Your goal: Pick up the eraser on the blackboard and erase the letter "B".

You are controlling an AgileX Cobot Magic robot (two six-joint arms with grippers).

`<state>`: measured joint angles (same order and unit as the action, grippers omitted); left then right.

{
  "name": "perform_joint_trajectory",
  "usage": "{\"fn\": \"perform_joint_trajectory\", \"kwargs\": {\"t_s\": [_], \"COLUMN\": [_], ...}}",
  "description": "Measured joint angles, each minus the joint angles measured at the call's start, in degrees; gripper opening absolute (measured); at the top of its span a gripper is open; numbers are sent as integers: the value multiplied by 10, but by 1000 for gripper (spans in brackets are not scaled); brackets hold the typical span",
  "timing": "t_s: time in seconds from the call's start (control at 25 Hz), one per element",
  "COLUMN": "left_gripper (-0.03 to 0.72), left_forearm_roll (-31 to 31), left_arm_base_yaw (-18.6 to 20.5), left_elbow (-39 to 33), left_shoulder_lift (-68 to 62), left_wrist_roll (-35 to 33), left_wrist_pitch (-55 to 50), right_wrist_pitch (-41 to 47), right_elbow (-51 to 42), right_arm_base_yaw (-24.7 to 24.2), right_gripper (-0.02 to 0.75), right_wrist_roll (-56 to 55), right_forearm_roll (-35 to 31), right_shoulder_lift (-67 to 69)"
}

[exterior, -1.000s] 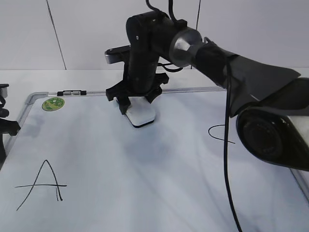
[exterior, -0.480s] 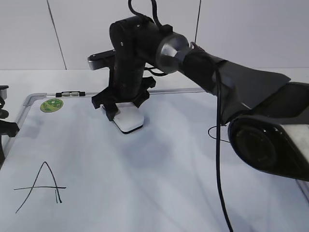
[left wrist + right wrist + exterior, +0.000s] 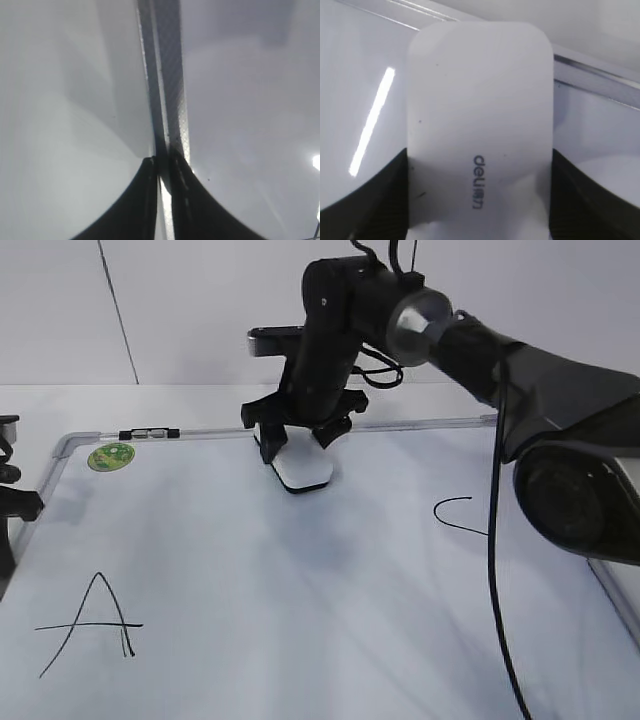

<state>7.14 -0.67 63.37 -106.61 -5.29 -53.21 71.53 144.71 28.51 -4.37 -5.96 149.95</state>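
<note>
The right gripper (image 3: pixel 303 443) is clamped on the eraser (image 3: pixel 304 471), one dark finger (image 3: pixel 370 200) against each long side of the white block, and the block's far end projects beyond the fingertips. In the exterior view the eraser sits tilted at the upper middle of the blackboard (image 3: pixel 330 640), just below the top frame rail; whether its underside touches the surface cannot be determined. The right wrist view shows the grey lettering on the eraser's upper face and the frame rail running directly past its far end. No letter "B" is legible anywhere; the area around and below the eraser shows only faint smudging. The right arm (image 3: pixel 520 370) enters from the right side and crosses above the upper right part of the board, and its black cable (image 3: pixel 495 570) hangs down over the right-hand surface. A partial black stroke (image 3: pixel 458 515) lies to the right of the eraser, well apart from it. The letter "A" (image 3: pixel 92 625) occupies the lower left, also well apart. A green round sticker (image 3: pixel 110 455) and a small black-and-clear marker (image 3: pixel 148 432) sit at the top left corner near the rail. The centre and lower centre of the board are unobstructed. The left gripper (image 3: pixel 162 167) has its fingers pressed together, holds nothing, and is positioned over the board's grey frame edge.
</note>
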Motion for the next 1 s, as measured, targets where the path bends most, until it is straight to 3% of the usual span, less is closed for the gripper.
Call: {"fn": "perform_joint_trajectory", "kwargs": {"t_s": [0.2,0.56,1.0], "left_gripper": [37,37,37], "left_forearm_roll": [10,16,15], "left_arm_base_yaw": [0,0,0], "left_elbow": [0,0,0], "left_shoulder_lift": [-1,-1,-1], "left_wrist_roll": [0,0,0], "left_wrist_pitch": [3,5,-7], "right_wrist_pitch": [8,9,2], "right_elbow": [0,-7,-63], "right_arm_base_yaw": [-30,-36,31], "right_gripper": [508,507,507], "right_wrist_roll": [1,1,3], "right_forearm_roll": [-16,-25,1], "right_shoulder_lift": [0,-13,-81]}}
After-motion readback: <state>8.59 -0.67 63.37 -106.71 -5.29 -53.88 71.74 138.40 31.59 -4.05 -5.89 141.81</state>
